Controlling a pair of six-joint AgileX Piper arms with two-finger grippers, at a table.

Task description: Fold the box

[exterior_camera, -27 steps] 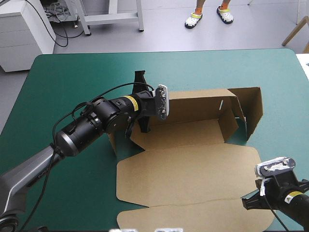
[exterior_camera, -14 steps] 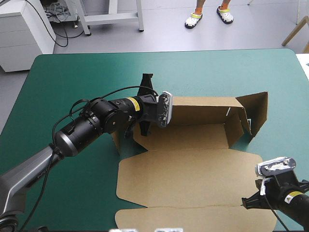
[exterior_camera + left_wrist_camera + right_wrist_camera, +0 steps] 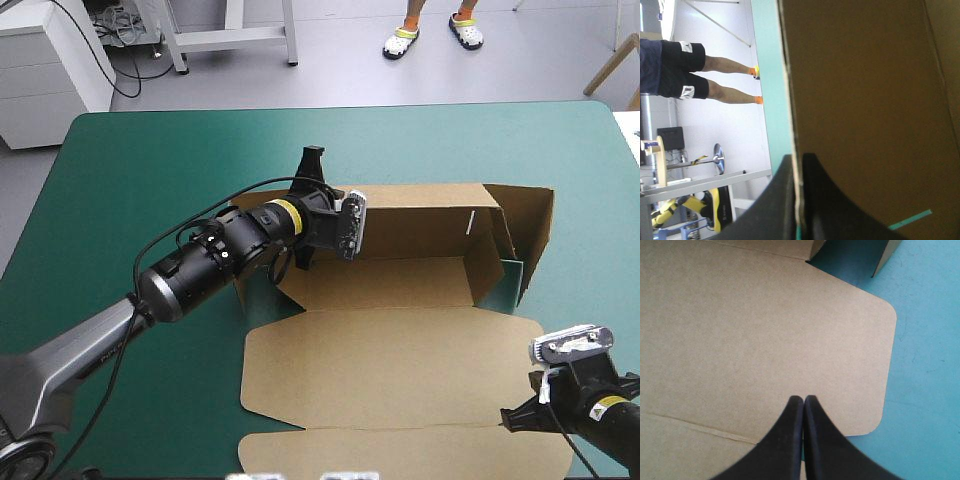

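Left wrist view: the left gripper [image 3: 796,162] is pinched almost together on a thin upright edge of the box [image 3: 865,100], and a pale sliver of board runs between the black fingers. One finger lies on the wall's inner face. The other lies on the outer side, where a strip of the teal-green cover [image 3: 771,85] runs alongside. The high view hides this grip under the wrist.

High view: here we get the layout that the wrist views lack. The box sits right of the cover's middle. Its far wall and right end wall are raised, and its lid lies flat toward the near edge. The left arm reaches in on a long diagonal from the near left, its wrist at the left end of the far wall. Only the right arm's wrist shows, at the lid's near right corner.

Right wrist view: the right gripper [image 3: 803,399] is closed tip to tip in one point with nothing between the fingers. It is above the flat lid, near its rounded corner. We cannot tell whether it touches the board. A crease crosses the lid beside the fingers.
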